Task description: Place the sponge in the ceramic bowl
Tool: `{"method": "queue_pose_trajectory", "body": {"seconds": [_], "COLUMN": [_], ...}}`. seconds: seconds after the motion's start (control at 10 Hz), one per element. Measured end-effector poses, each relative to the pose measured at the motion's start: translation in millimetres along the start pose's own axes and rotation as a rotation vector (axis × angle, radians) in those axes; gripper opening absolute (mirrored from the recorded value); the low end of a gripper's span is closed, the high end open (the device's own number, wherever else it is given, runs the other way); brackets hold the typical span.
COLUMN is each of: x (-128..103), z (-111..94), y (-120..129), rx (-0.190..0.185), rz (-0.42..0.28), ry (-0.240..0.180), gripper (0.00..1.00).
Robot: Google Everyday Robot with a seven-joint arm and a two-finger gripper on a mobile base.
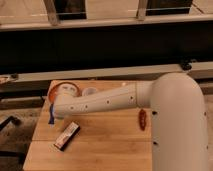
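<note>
Black-and-white bar (pixel 67 135), small clear cup (pixel 90 91) and reddish item (pixel 142 119) on wooden table (pixel 110 147).

Camera view, single: set high and close on the robot's own side, just behind the white arm (pixel 125 100), whose thick upper shell fills the lower right of the frame. It faces forward and steeply down over the wooden table (pixel 105 145) toward the dark wall (pixel 100 50) beyond. Within this field the gripper (pixel 52 114) sits at the arm's far left end, beside the ceramic bowl (pixel 54 90), closed on the sponge (pixel 51 120).
</note>
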Motion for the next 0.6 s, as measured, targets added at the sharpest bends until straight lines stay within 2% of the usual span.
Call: {"method": "queue_pose_trajectory", "body": {"seconds": [0.2,0.6], "x": [-10,-34], "z": [0,-21], "y": [-7,-27], "rx": [0.021,0.086], "rz": [-0.001,-0.009], "ry": [0.000,-0.008], "gripper": [0.00,0.00]}}
